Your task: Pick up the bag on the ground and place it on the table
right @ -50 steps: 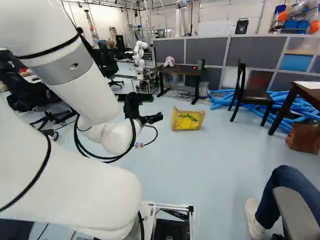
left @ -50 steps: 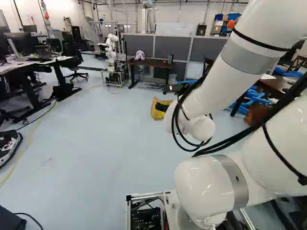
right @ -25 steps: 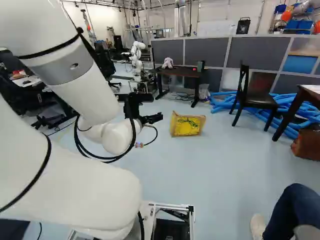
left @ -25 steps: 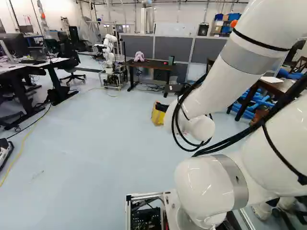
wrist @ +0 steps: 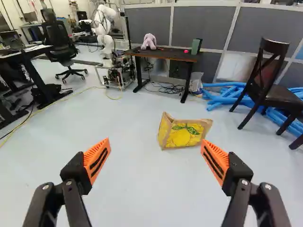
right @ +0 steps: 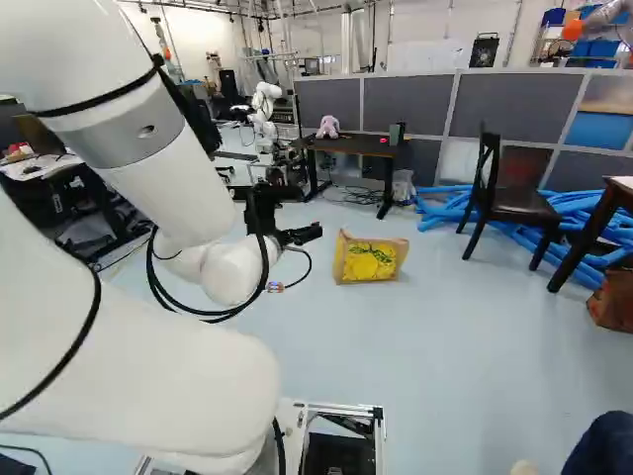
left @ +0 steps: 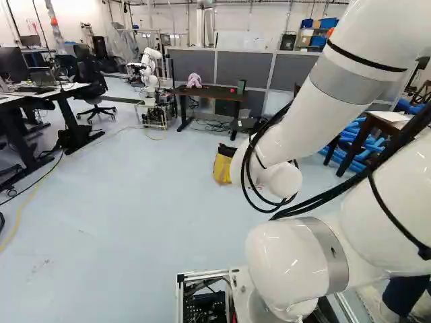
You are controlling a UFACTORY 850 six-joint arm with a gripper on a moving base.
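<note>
My gripper hangs in the air in the right base view, clear of everything. In the wrist view the gripper stands wide open with nothing between its orange pads. A yellow bag with brown sides and a lemon print stands upright on the floor, well ahead of the fingers; it also shows just right of the gripper in the right base view. The dark-topped table is farther back by the grey partitions, with a pink plush toy and a green box on it.
A dark chair and blue tubes lie right of the bag. Another robot stands left of the table. Desks with an office chair are at the left. A person's knee shows close at the right base view's lower right.
The base has moved forward and turned a little; the bag and table appear slightly nearer. The arm keeps its pose over the base, and the bag has not shifted on the floor.
</note>
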